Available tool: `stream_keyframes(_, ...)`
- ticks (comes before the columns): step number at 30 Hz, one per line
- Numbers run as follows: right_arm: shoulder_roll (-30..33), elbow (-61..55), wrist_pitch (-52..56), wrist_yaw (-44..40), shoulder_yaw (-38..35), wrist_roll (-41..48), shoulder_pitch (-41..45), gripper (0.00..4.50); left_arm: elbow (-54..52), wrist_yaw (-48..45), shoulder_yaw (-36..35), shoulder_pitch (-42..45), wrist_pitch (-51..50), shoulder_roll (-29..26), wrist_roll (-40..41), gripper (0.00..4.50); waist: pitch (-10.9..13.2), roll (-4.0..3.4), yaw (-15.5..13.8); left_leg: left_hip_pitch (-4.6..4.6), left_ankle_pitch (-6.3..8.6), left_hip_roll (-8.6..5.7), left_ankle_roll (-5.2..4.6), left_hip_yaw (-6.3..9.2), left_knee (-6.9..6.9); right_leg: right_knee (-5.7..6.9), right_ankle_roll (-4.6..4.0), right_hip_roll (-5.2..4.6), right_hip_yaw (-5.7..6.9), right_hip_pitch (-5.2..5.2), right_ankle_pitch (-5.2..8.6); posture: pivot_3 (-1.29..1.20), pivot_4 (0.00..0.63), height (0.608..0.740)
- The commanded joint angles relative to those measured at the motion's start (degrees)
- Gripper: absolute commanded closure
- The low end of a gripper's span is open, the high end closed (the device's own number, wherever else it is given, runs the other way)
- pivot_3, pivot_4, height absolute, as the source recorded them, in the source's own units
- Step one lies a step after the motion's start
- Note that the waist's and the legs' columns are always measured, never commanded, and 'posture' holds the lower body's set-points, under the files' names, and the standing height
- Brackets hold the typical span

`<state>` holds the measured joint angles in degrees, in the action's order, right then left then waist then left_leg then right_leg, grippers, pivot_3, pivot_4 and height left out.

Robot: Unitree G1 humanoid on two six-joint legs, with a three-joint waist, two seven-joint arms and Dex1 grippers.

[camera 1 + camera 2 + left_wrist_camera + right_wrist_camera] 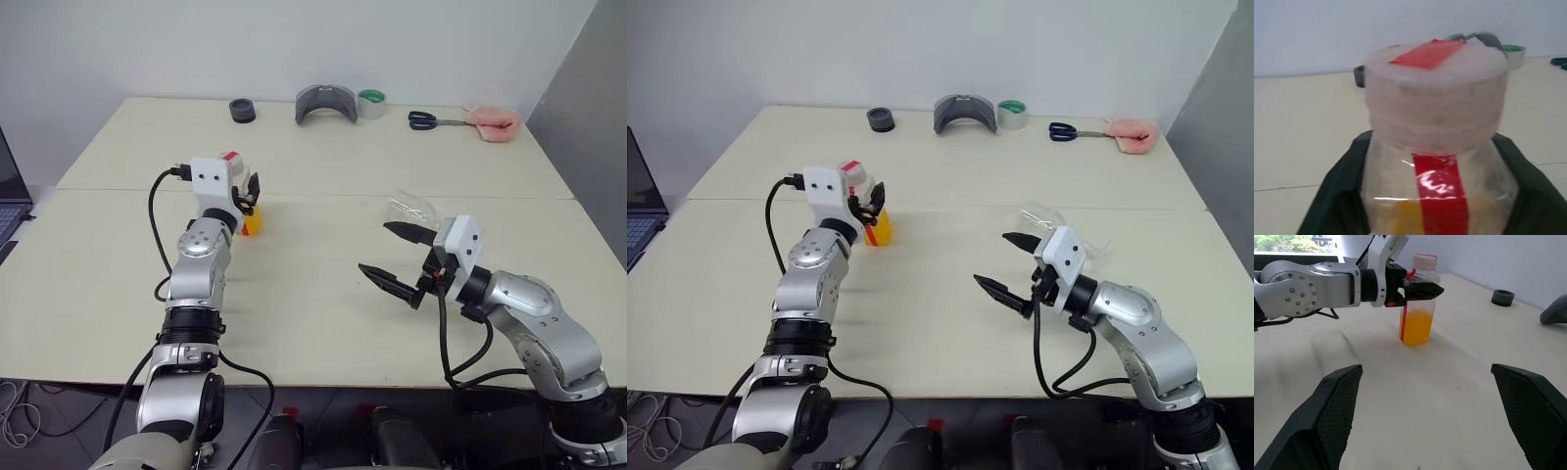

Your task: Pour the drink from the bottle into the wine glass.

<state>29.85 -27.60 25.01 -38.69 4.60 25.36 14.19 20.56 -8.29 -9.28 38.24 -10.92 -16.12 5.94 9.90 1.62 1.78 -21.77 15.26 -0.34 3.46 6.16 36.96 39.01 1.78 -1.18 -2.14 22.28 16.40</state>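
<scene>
Jaws: the left gripper has its black fingers clamped on either side of the bottle, at the shoulder just below the cap; the right gripper stands spread wide with nothing between its fingers, hovering above the desk. The desk is pale and made of two joined panels. Along its far edge lie a grey curved object, a pink cloth, scissors, a roll of green-edged tape and a dark round item. The bottle stands upright on the desk, left of centre, the orange drink filling its lower part. The wine glass sits just behind the right gripper, well apart from the bottle; its posture cannot be determined.
</scene>
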Motion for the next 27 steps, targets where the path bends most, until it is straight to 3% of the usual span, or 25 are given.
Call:
stream_keyframes(1,0.3,-2.2,-0.5,-0.1,-0.6,-0.1,0.3,0.0,-1.9,0.2,0.0,0.2,0.8,-0.1,-0.1,2.55,0.0,0.0,0.0,0.0,0.0,0.0,0.0,0.0,0.0,0.0,0.0,0.0,0.0,0.0,0.0,0.0,0.15,0.74)
stream_keyframes(15,-1.0,-2.5,0.2,0.7,-1.1,1.1,1.4,0.0,-9.6,-4.6,0.3,-6.1,-2.5,-0.2,3.9,2.58,0.0,-0.01,0.0,0.02,0.0,0.0,0.0,-0.01,0.0,0.01,0.0,0.0,-0.02,-0.01,0.0,0.0,0.15,0.74)
stream_keyframes(20,-1.2,-3.7,3.1,2.0,-3.7,4.4,3.7,0.0,-14.6,-14.9,3.3,-6.3,-7.2,-1.3,8.6,2.61,0.0,0.0,-0.1,0.0,0.0,-0.01,0.01,0.01,0.01,0.0,0.0,-0.01,0.0,-0.01,0.0,0.0,0.15,0.74)
stream_keyframes(27,1.6,-8.6,10.9,3.8,-7.4,10.9,7.2,0.0,-21.3,-37.0,11.9,-4.3,-13.6,-6.3,15.8,2.63,0.0,-0.01,0.0,-0.06,0.0,-0.04,0.0,0.01,0.0,-0.03,-0.01,-0.02,0.01,0.0,0.0,0.0,0.15,0.74)
